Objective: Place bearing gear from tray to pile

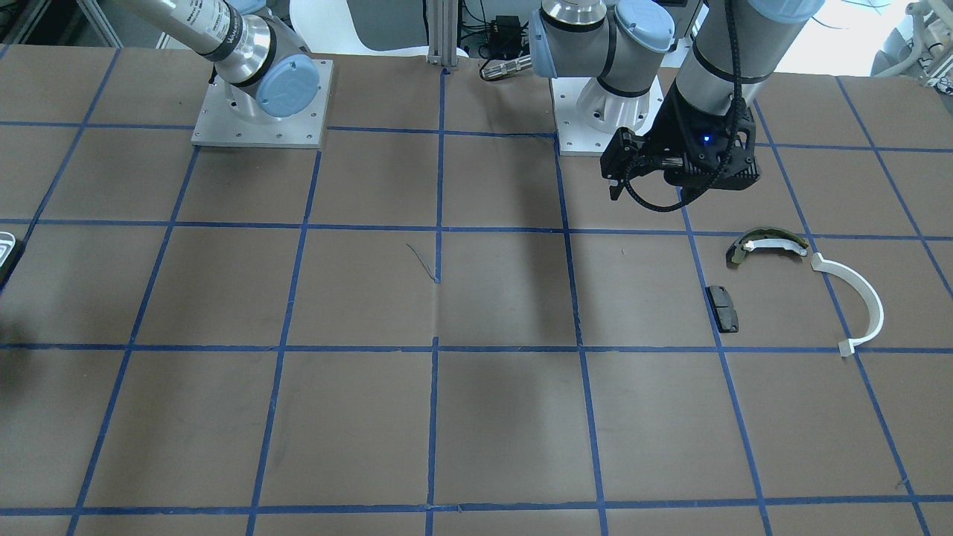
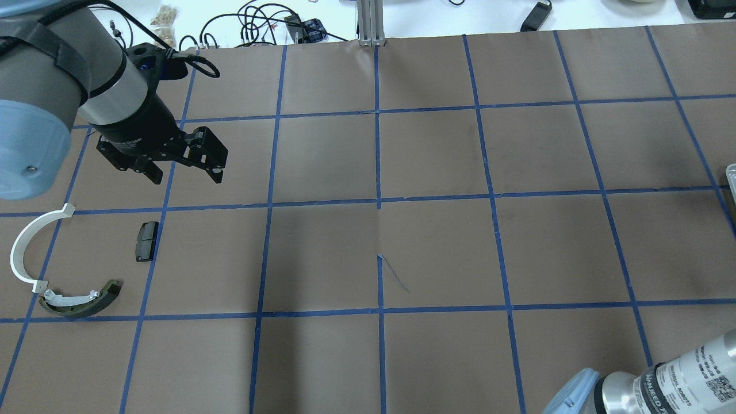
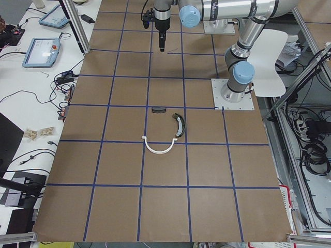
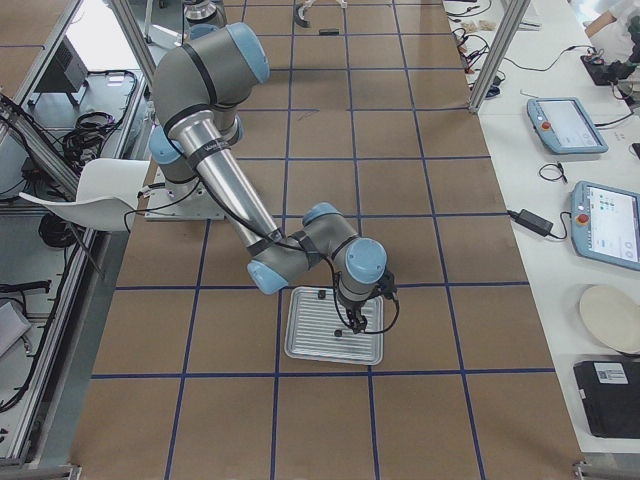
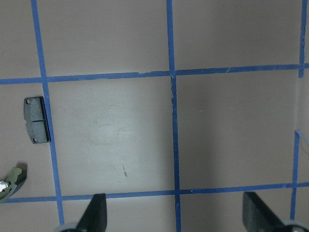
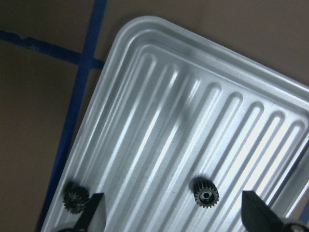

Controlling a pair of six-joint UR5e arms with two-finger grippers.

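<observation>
Two gears [image 6: 206,195]: lying loose in the tray [image 6: 145,29], one mid-floor, the other by the rim just beside a finger.
Right gripper [image 6: 175,215]: hovering over the tray, fingers spread wide, gripping nothing.
Tray: sitting at the robot's right end of the table [image 2: 437,247], well apart from the pile [image 1: 723,308].
Pile: pad [image 2: 146,241], shoe [image 2: 95,302] and arc [image 2: 15,250] lying at the left end, the shoe's end just beside the arc's.
Left gripper [image 2: 184,168]: hanging above the table near the pad, jaws standing apart, carrying nothing.
</observation>
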